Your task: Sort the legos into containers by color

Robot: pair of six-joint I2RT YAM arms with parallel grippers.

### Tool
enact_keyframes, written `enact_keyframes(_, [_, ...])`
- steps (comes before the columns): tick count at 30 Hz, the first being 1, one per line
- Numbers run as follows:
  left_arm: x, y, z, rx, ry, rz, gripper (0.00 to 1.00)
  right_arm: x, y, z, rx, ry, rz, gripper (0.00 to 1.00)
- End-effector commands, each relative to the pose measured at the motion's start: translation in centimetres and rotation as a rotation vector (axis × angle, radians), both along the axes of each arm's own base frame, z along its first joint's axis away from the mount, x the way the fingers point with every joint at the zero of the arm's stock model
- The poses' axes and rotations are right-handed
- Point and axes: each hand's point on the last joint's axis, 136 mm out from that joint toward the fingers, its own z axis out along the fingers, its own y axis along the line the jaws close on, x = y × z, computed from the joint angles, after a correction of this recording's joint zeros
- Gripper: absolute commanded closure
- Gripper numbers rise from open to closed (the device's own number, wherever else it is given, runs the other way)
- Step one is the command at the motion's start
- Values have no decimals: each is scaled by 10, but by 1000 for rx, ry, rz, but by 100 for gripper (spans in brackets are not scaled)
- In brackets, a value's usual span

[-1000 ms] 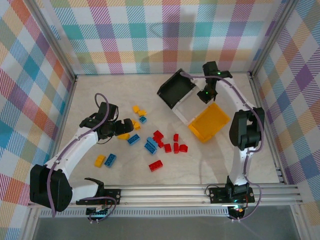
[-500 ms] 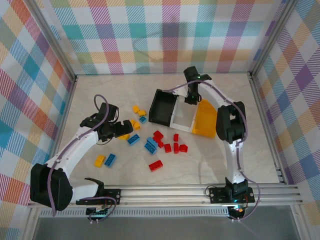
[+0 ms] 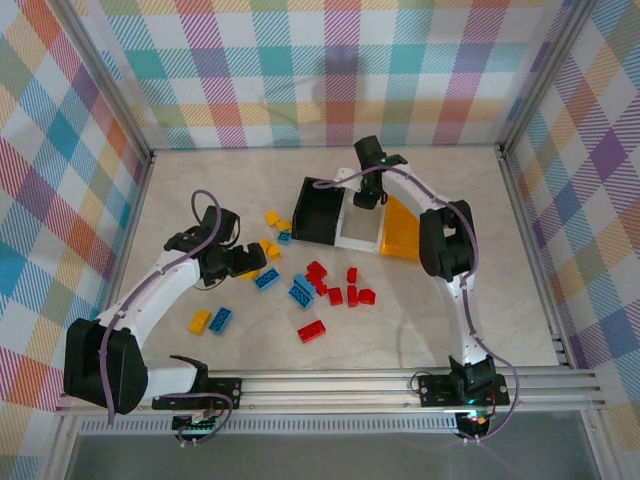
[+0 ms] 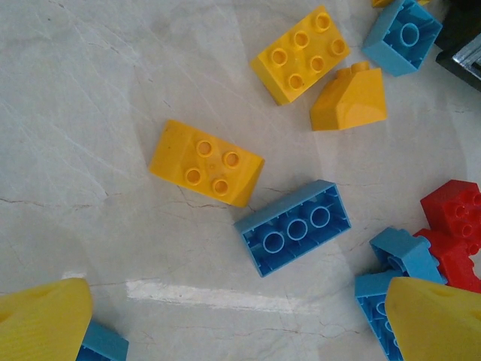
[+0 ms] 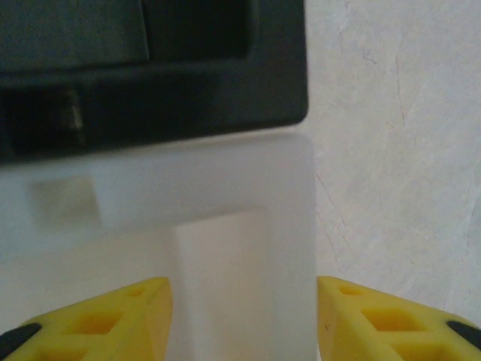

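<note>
1. Three bins are sitting in a row toward the back of the table (image 3: 180, 200), touching side to side: the black bin (image 3: 318, 212) on the left, the white bin (image 3: 360, 230) in the middle and the orange bin (image 3: 402, 235) on the right.
2. The right gripper (image 3: 367, 196) is reaching down over the far edge of the white bin, close to where it is meeting the black bin.
3. From the right wrist, its yellow fingers (image 5: 105, 320) are standing apart with one wall of the white bin between them. The jaws are parted and are not pinching the wall, and the black bin is lying just beyond, against the white rim.
4. The left gripper (image 3: 247, 262) is hovering low over loose bricks left of the table's middle, its jaws spread wide and holding nothing.
5. Below it, a yellow four-stud brick (image 4: 207, 163) is lying studs up. A blue brick (image 4: 294, 227) is lying hollow side up just beside its corner.
6. A yellow six-stud brick (image 4: 301, 54) and a yellow sloped piece (image 4: 349, 101) are lying farther out, just beside each other.
7. Several red bricks (image 3: 335, 285) are clustering near the middle of the table, in front of the bins.
8. A yellow and a blue brick (image 3: 210, 321) are lying side by side nearer the front. All of these pieces are resting on the table, outside the bins.
</note>
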Motion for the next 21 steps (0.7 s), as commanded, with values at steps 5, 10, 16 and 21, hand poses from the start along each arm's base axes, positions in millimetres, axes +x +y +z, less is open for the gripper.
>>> enact_keyframes(5, [7,-2,7,-18,-43,3,0,34,8,172,472,-327,-402,33])
enact_keyframes(10, [16,-8,20,-46,-103,-26,0,-28,11,232,886,0,-672,20])
enact_keyframes(16, [16,-27,37,-117,-163,-126,1,-131,13,207,911,502,-771,23])
enact_keyframes(21, [1,-48,33,-133,-133,-222,2,-227,-3,141,814,731,-955,27])
